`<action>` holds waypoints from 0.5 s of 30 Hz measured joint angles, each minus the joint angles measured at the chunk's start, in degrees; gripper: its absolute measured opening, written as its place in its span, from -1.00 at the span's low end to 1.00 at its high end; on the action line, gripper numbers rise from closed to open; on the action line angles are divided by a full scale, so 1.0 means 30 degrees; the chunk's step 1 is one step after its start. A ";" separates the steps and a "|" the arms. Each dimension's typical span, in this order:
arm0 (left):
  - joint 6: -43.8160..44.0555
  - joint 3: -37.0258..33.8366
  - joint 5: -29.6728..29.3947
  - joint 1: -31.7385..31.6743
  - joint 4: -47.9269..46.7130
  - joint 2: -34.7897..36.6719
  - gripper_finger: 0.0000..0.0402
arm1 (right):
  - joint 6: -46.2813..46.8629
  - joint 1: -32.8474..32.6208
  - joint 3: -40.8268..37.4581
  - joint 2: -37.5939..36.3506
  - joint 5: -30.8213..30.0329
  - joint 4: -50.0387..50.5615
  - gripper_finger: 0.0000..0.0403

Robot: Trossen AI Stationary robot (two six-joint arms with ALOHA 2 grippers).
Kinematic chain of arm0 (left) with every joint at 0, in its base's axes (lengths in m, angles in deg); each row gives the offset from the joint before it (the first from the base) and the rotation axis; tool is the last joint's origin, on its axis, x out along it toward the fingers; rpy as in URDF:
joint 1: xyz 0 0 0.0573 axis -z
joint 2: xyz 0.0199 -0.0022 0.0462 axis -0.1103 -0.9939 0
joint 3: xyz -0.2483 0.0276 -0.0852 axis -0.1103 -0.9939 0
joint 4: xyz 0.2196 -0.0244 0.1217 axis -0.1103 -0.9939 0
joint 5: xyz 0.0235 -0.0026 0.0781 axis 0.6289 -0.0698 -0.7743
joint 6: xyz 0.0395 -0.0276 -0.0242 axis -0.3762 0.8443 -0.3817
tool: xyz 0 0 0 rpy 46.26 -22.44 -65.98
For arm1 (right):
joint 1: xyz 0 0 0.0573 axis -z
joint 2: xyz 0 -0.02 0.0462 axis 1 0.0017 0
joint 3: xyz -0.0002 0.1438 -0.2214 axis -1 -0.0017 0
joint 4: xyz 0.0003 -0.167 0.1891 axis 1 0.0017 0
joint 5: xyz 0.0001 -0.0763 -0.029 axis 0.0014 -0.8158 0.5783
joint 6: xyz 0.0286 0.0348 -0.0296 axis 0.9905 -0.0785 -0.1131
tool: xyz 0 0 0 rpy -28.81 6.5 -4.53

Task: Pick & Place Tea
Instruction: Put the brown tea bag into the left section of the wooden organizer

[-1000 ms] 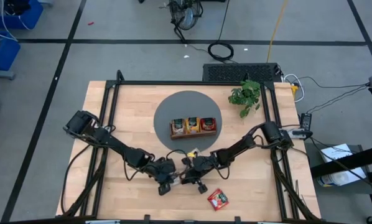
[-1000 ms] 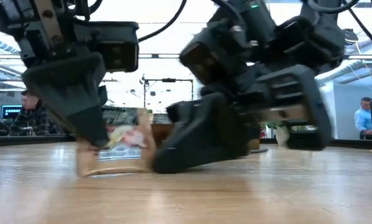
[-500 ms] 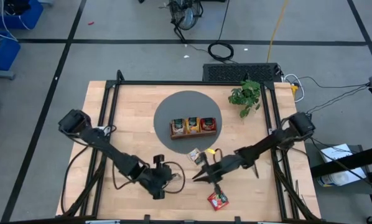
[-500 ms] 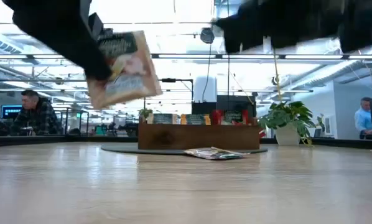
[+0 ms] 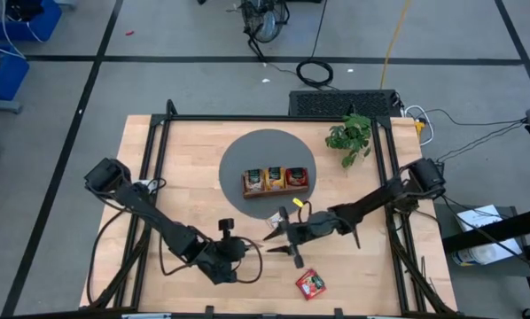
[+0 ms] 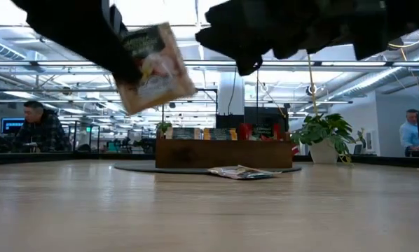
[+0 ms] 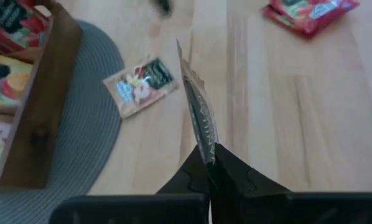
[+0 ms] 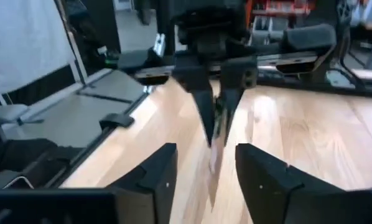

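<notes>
My left gripper (image 7: 209,163) is shut on a tea sachet (image 6: 153,70) with a pale printed label, held high above the table near its front edge. My right gripper (image 8: 204,171) hovers open a little to the right of it (image 5: 279,237), pointing at the left gripper, with nothing between its fingers. A second sachet (image 7: 140,85) lies flat at the near rim of the grey round mat (image 7: 80,143). A red sachet (image 5: 310,283) lies flat on the wood near the front edge. The brown wooden tray (image 5: 275,180) stands on the mat with sachets upright in its compartments. My left gripper pinches one end of the sachet (image 7: 206,148) between its two fingers. The fingers slant down from the table's left side. The sachet sticks out past the fingertips, edge-on to the wrist camera, tilted and lifted clear of the table.
A green potted plant (image 5: 350,135) stands at the table's far right. Black frame rails (image 5: 159,159) run along the table's sides. Bare wood (image 5: 371,275) lies to the right of the red sachet. People sit in the room beyond the table.
Both grippers were down at the table on the sachet. My left gripper has risen, lifting the sachet clear. My right gripper has come off the sachet and risen.
</notes>
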 joint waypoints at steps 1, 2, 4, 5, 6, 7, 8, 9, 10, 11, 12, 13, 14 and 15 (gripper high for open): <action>0.0000 0.0005 0.0049 -0.0079 0.0030 -0.0059 -0.97 | 0.0097 0.0097 0.0206 0.0032 0.0006 0.0465 -0.24; -0.0057 -0.0026 0.0101 -0.0105 -0.0124 -0.0094 -0.98 | 0.0347 0.0184 0.0453 0.0050 0.0006 0.0889 -0.21; -0.0306 -0.0043 0.0187 -0.0307 0.0160 -0.0223 -0.97 | 0.0724 0.0333 0.0880 0.0130 0.0009 0.1168 -0.17; -0.0492 -0.0015 0.0298 -0.0440 0.0465 -0.0358 -0.95 | 0.0790 0.0356 0.0909 0.0143 0.0006 0.1149 -0.15; -0.0675 -0.0010 0.0383 -0.0546 0.0568 -0.0506 -0.94 | 0.0762 0.0419 0.0927 0.0143 -0.0011 0.1258 -0.14; -0.0846 -0.0012 0.0544 -0.0608 0.0520 -0.0596 -0.94 | 0.0624 0.0468 0.0998 0.0154 -0.0020 0.1307 -0.13; -0.0901 -0.0046 0.0670 -0.0693 0.0491 -0.0613 -0.94 | 0.0565 0.0524 0.1048 0.0165 -0.0027 0.1258 -0.13; -0.0964 -0.0046 0.0722 -0.0810 0.0669 -0.0708 -0.94 | 0.0565 0.0572 0.1055 0.0158 -0.0027 0.1216 -0.13; -0.0971 0.0000 0.0830 -0.0946 0.0964 -0.0764 -0.94 | 0.0597 0.0613 0.1055 0.0143 -0.0027 0.1147 -0.13; -0.1010 0.0019 0.0899 -0.0980 0.0964 -0.0811 -0.96 | 0.0724 0.0695 0.1055 0.0143 -0.0020 0.1160 -0.13; -0.1077 -0.0001 0.1043 -0.0994 0.0836 -0.0845 -0.97 | 0.0902 0.0745 0.1055 0.0164 -0.0027 0.1314 -0.14; -0.1214 -0.0050 0.1128 -0.0995 0.0729 -0.0845 -0.97 | 0.1117 0.0837 0.1055 0.0291 -0.0027 0.1372 -0.15; -0.1363 -0.0046 0.1136 -0.1058 0.0921 -0.0845 -0.98 | 0.1370 0.0963 0.1062 0.0451 -0.0035 0.1366 -0.15; -0.1508 -0.0043 0.1130 -0.1136 0.1251 -0.0845 -0.97 | 0.1578 0.1097 0.1055 0.0577 -0.0035 0.1455 -0.16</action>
